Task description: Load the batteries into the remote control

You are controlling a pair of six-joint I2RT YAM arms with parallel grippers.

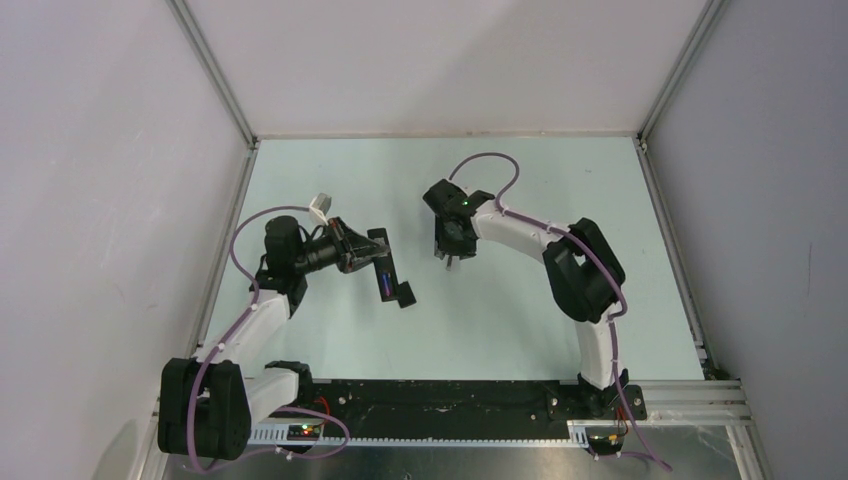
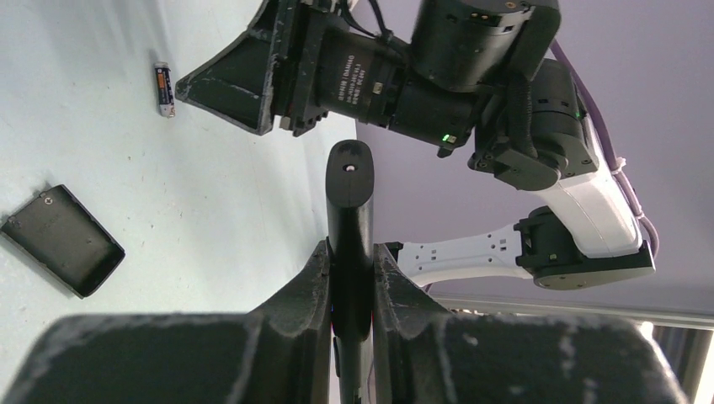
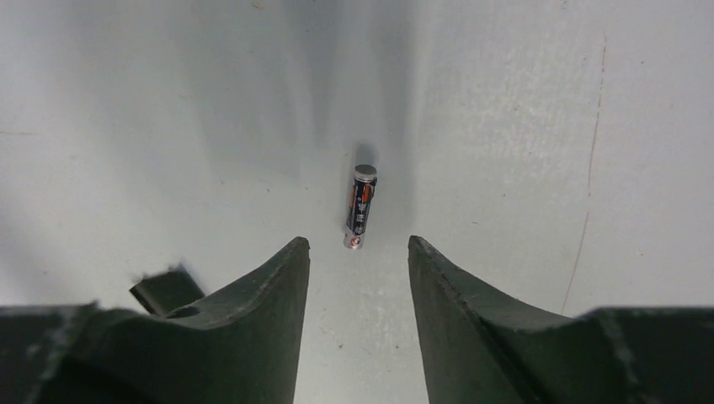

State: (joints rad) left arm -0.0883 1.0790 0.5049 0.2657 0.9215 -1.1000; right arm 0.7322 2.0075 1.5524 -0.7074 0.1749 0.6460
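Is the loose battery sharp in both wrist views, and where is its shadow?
Right wrist: the battery is sharp, with a soft grey shadow just beyond its far end. Left wrist: it is small but clear; the gripped remote control looks dark.

The table (image 1: 520, 300) is being lit evenly from above. In the right wrist view a faint shadow is being cast beyond the dark battery (image 3: 360, 206), which is being rendered sharply, while the right gripper (image 3: 358, 244) is being blurred. In the left wrist view the remote control (image 2: 349, 210) is being left featureless black, the left gripper (image 2: 352, 252) grainy.
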